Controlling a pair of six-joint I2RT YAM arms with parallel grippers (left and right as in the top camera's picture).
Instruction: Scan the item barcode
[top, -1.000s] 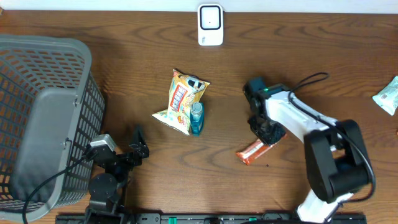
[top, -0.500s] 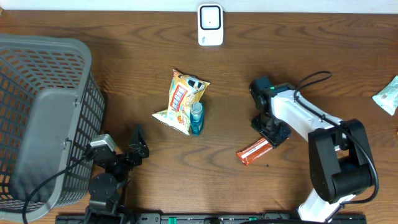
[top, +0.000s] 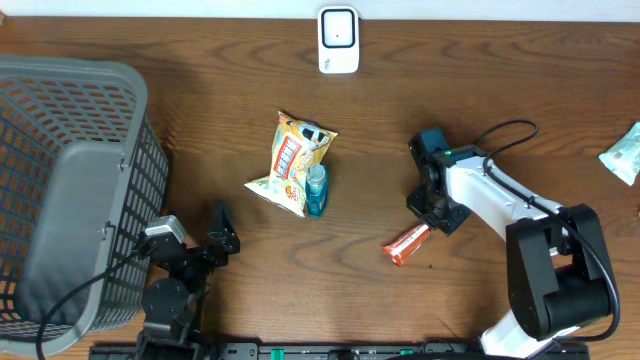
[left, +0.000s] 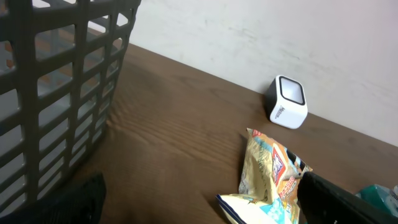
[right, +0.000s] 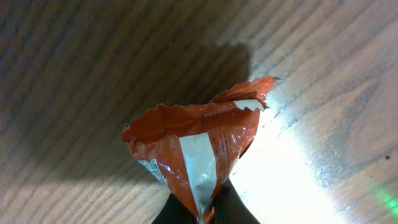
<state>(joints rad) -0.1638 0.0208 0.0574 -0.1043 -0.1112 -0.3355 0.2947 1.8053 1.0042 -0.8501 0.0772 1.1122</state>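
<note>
The item in hand is a red-orange snack packet (top: 403, 245) (right: 193, 146), lying right of centre on the wooden table. My right gripper (top: 430, 220) (right: 202, 214) is shut on the packet's upper-right end, its silver seam pinched between the dark fingers. The white barcode scanner (top: 338, 40) (left: 288, 101) stands at the far edge, well away from the packet. My left gripper (top: 222, 235) (left: 205, 208) rests open near the front left, with nothing between its fingers.
A yellow chips bag (top: 293, 162) (left: 270, 180) and a blue bottle (top: 316, 190) lie in the middle. A grey basket (top: 70, 180) (left: 56, 93) fills the left side. A green-white packet (top: 625, 155) lies at the right edge.
My right gripper has shifted slightly right, opened over the packet's end, then shut on it. The packet has turned a little. The left arm has not moved.
</note>
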